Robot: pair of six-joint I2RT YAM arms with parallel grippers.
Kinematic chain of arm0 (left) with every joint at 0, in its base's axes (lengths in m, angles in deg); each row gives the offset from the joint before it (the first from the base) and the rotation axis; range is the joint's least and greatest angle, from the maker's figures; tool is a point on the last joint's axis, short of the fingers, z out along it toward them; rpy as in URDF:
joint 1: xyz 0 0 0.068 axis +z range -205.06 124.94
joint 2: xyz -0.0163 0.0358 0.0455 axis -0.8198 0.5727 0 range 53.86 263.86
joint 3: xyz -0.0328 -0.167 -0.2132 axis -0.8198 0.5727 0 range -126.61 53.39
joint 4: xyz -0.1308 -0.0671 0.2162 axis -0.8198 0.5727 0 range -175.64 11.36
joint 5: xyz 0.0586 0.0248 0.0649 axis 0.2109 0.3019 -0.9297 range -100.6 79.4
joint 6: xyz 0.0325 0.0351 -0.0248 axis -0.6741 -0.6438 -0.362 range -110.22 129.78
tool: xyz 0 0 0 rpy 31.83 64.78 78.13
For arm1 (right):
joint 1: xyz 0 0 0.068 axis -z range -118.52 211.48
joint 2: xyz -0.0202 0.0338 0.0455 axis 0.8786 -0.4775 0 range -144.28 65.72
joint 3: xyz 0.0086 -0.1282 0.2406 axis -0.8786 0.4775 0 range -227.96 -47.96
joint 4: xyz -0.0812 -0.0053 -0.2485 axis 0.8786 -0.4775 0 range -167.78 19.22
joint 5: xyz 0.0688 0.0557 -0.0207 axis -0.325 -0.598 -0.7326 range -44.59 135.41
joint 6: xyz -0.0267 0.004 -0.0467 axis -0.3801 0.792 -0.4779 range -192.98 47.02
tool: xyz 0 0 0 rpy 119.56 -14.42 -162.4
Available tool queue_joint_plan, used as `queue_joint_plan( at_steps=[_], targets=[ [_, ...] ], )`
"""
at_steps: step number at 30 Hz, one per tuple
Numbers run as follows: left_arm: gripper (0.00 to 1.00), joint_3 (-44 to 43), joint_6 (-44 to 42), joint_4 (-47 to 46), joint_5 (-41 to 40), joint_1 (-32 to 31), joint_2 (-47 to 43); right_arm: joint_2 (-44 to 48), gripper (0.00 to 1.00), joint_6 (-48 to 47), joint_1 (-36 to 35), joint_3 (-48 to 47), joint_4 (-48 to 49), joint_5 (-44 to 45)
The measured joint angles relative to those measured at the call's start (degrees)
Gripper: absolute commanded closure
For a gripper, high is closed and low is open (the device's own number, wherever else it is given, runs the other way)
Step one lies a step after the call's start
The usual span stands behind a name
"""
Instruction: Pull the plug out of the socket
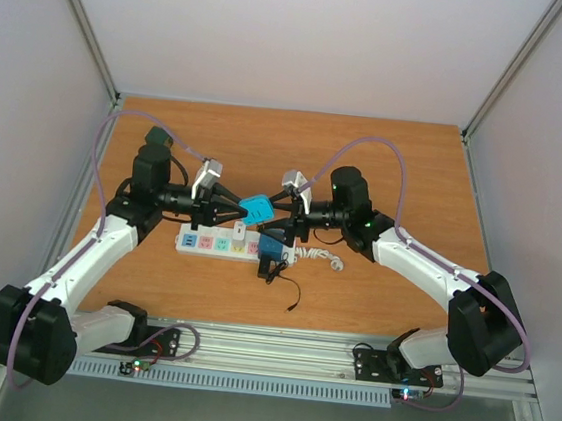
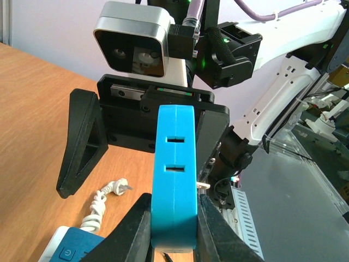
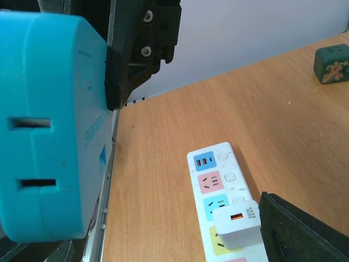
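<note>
**Blue plug [image 1: 257, 209] held in the air, off the power strip [image 1: 212, 246]**

The white strip lies across the middle of the worktop [image 1: 385, 181], with its curly cord [image 1: 318, 259] at the right end. A white charger [image 1: 241, 231] sits plugged into it. The left end effector [image 2: 174, 218] clamps the blue plug by its two sides, above the strip and not touching it. The right end effector [image 1: 273, 210] faces it from the right with jaws spread wide, gripping nothing. A black adapter [image 1: 273, 268] with a thin lead lies on the near side of the strip's right end. A small green block [image 1: 158, 137] sits at the far left.
</note>
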Motion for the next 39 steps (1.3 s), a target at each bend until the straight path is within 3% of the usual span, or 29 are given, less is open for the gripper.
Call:
queue_joint_plan(
  at_steps=[28,39],
  targets=[
    [0.99,0.6,-6.0,1.5,-6.1,0.4,-0.5,-2.0,0.24,6.3,-0.1,-1.0,1.7,3.9],
    [0.99,0.6,-12.7,8.5,-7.2,0.0,-0.6,-2.5,0.27,6.7,-0.7,-2.1,2.3,4.2]
  ],
)
